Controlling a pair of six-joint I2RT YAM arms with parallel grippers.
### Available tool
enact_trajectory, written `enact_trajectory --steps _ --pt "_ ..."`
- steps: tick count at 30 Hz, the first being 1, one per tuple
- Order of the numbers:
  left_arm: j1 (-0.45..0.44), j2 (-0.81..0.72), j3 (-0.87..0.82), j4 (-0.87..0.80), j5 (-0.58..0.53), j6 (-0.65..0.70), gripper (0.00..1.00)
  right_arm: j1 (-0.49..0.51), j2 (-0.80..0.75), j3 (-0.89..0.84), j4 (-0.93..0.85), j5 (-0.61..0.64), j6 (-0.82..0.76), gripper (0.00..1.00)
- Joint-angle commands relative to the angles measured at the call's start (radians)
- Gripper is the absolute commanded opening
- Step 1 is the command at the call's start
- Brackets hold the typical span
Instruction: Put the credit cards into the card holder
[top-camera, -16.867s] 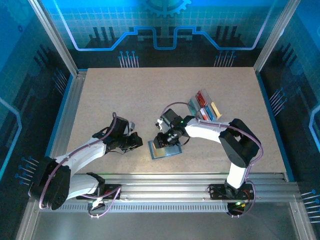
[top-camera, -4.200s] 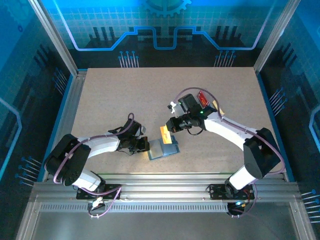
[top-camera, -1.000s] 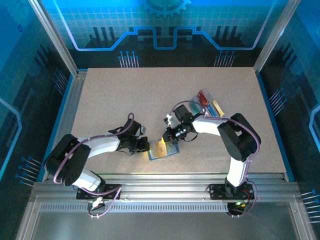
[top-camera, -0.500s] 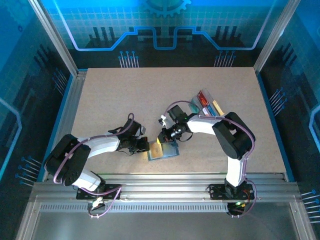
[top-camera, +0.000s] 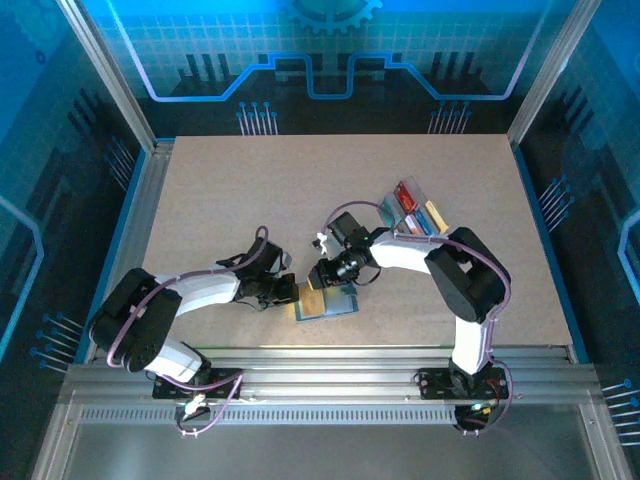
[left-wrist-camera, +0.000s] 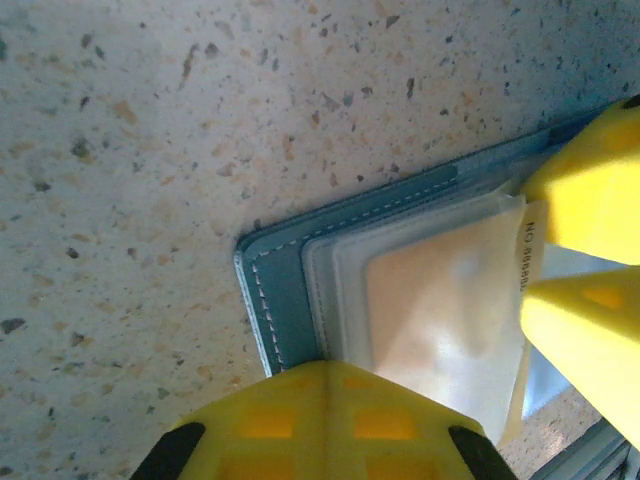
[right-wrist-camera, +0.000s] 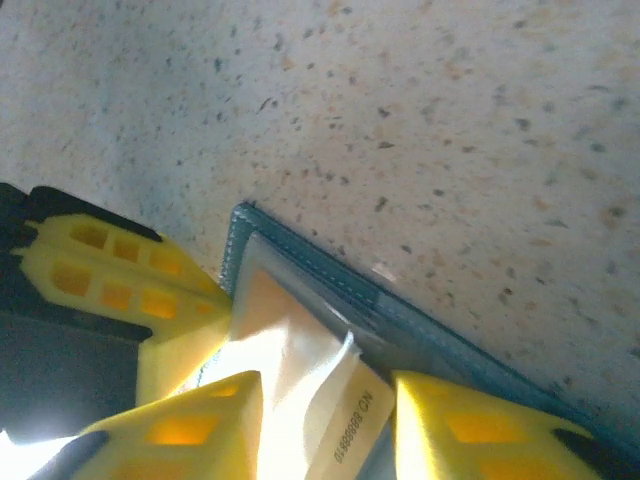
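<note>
Left gripper: the left gripper (top-camera: 288, 292) is closed, fingers together, and is set against the left edge of the card holder. Whether a flap is pinched or the edge is only pressed down cannot be told.
Card holder: the card holder (left-wrist-camera: 285, 300) is laid open and flat on the bench (top-camera: 250, 200), between the two grippers and touched from both sides. Its stitched corner is exposed just beyond the left gripper.
Card: one pale yellow card (left-wrist-camera: 440, 300) is lain over the holder's inner panel. Its long axis runs front to back, along the holder's left edge, and its trailing side with the printed number is nearest the right gripper.
Right gripper: the right gripper (right-wrist-camera: 325, 385) is over the middle of the holder, near its far edge. Its fingers are parted, with the card's trailing side in the gap between them. Contact with the card cannot be judged.
Deciding relation: the pocket is judged to lie leftward from the right gripper, along the card's own width, so a push in that line is called for while the holder is braced from the left. A skewed card could catch on the pocket's lip.
Remaining credit cards: the remaining credit cards (top-camera: 408, 205) are kept well apart, to the far right of the holder, nearer the right arm.
</note>
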Motion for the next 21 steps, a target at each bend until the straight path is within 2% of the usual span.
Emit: enact_trajectory --steps 1,5,9,11,15,21 --pt "-0.002 0.006 -0.034 -0.048 -0.037 0.001 0.0 0.025 -0.062 0.054 -0.16 0.175 -0.027 0.48" --pt "-0.002 0.012 -0.04 -0.034 -0.038 -0.004 0.0 0.049 -0.098 0.094 -0.268 0.329 -0.043 0.49" --pt "-0.001 0.017 -0.048 -0.018 -0.037 -0.013 0.0 0.081 -0.115 0.106 -0.323 0.452 -0.069 0.33" --pt "-0.001 0.021 -0.047 -0.015 -0.035 -0.013 0.0 0.1 -0.093 0.122 -0.354 0.499 -0.087 0.28" --pt "-0.002 0.015 -0.05 -0.015 -0.035 -0.013 0.0 0.143 -0.043 0.146 -0.405 0.595 -0.104 0.29" --pt "-0.002 0.014 -0.054 -0.013 -0.035 -0.012 0.0 0.17 0.004 0.148 -0.42 0.643 -0.099 0.3"
